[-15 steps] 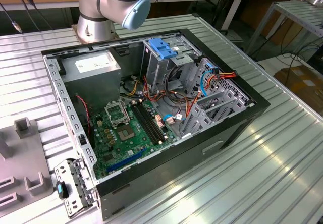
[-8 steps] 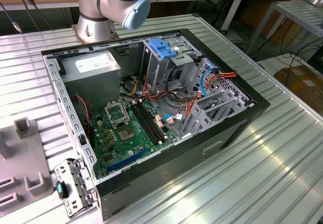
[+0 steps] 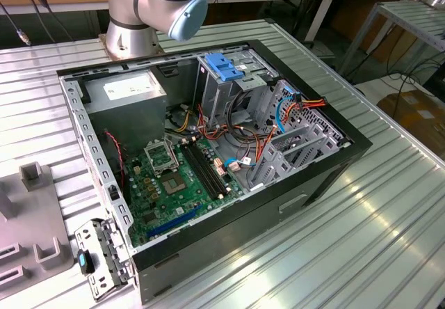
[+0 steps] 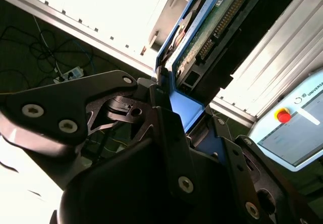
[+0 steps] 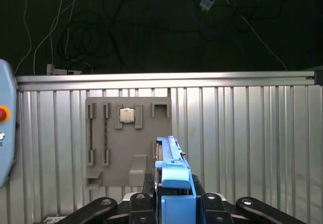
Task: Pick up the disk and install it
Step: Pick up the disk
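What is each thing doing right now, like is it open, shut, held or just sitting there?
gripper: shut on the disk's blue end tab.
disk: held by the gripper, not yet installed.
computer case: lying on its side on the table, open, insides showing.
grey holder: lying flat on the table.
chip: sitting in a pocket of the grey holder.

Ahead of tool gripping disk: grey fixture, bare surface around. Case top open, room free over motherboard; cables crowd gap beside drive cage.
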Robot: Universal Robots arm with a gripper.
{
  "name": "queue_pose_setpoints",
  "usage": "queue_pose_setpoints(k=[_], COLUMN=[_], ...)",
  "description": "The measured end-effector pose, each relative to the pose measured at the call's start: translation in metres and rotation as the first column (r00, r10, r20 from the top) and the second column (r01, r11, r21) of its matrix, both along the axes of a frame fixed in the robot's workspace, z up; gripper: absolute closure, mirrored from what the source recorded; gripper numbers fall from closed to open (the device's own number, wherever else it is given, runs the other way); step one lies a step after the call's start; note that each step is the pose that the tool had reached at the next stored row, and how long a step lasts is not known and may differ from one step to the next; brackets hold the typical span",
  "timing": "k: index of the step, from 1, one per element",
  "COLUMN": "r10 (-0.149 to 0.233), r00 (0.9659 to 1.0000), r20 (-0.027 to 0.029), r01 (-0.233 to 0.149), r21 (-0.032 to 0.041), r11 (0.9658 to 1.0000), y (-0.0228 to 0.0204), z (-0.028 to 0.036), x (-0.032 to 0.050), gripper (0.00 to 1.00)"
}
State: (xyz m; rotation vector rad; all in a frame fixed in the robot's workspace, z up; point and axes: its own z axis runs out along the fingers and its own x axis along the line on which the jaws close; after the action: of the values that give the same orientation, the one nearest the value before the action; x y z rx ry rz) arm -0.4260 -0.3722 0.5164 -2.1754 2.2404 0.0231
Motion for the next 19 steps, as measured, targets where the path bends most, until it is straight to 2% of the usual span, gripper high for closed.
queue_pose_setpoints(k=[19], r10=[0.000], r00=[1.0000], r20=[-0.0001], r01=[0.000], r21=[0.0000], r11=[1.0000], y=[0.0000], z=[0.0001], x=[0.0078], gripper=[0.63])
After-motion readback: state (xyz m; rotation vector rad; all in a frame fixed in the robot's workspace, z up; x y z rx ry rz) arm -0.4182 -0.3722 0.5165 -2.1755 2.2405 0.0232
